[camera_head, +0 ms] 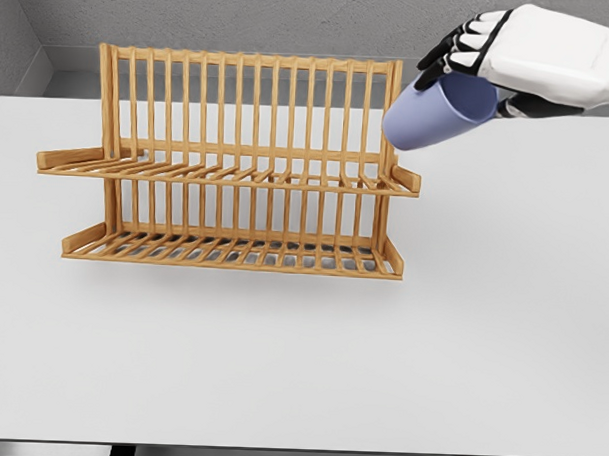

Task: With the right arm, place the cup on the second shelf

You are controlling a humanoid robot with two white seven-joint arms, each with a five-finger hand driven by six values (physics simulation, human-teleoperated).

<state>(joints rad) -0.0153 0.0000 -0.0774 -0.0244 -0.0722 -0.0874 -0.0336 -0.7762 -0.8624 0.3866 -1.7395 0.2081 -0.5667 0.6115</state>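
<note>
Pale periwinkle-blue cup, smooth and tipped sideways, gripped in right hand with dark fingers curled around it, above upper-right corner of wooden two-shelf rack on white worktop.

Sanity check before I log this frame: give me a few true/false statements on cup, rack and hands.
1. The right hand holds the blue cup. True.
2. The cup stands upright on the rack's upper shelf. False: it is tilted in the air, at the top right corner of the wooden rack.
3. Both shelves of the rack are bare. True.
4. The left hand rests on the table. False: no left hand is in view.
5. The rack lies tipped over. False: it stands upright.
</note>
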